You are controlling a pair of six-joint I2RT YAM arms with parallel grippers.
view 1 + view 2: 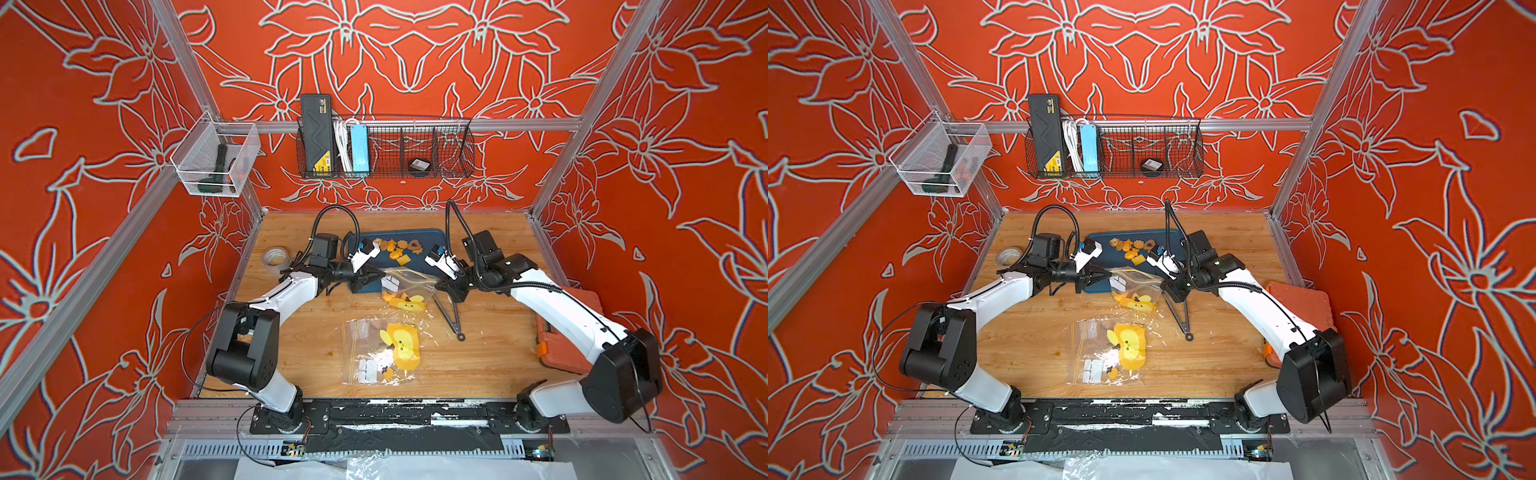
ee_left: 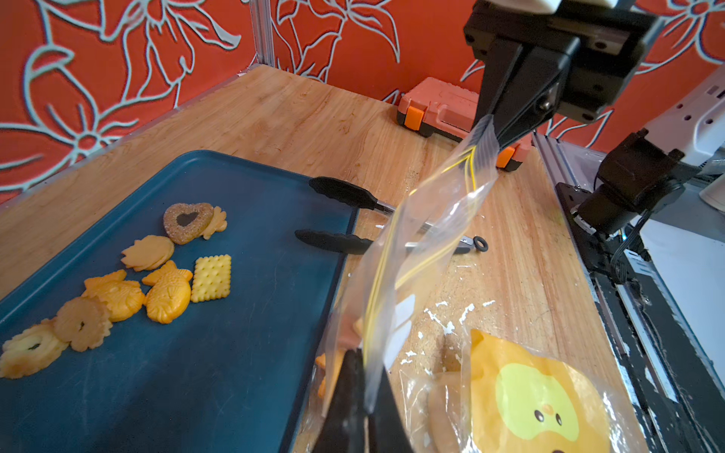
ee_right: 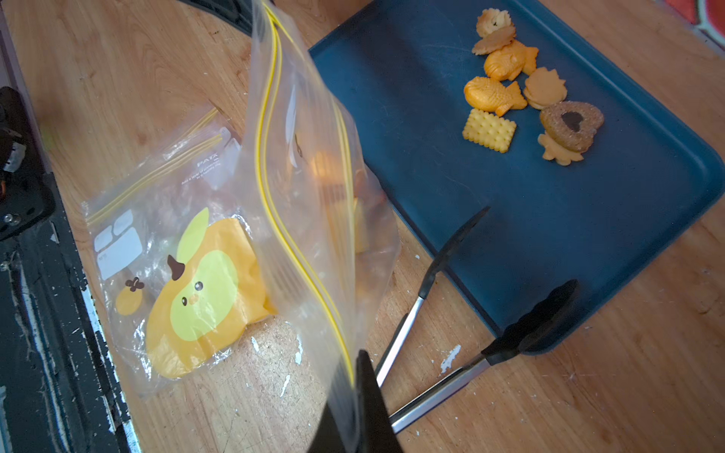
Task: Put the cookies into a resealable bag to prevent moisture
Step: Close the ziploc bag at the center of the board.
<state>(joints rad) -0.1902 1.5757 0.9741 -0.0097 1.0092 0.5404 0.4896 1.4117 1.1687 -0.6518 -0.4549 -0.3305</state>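
Left tool [image 1: 379, 276] and right tool [image 1: 437, 286] are each clamped on a top corner of the bag [image 1: 409, 279], which hangs stretched between them. Orange blur inside, maybe a few in. Most cookies [image 3: 492, 96] (orange, yellow and brown; fish, heart, square) are clustered on the tray [image 2: 235, 353] beyond both tools. Filling and sealing are left.

I've got the L tool [image 1: 1105, 275] and R tool [image 1: 1163, 283] each pinching a top corner of the resealable bag [image 1: 1136, 286], strung betw. them over the near edge of the tray [image 1: 1104, 237], w/ cookies [image 1: 1130, 249] on it and tongs [image 1: 1177, 311] just beside.
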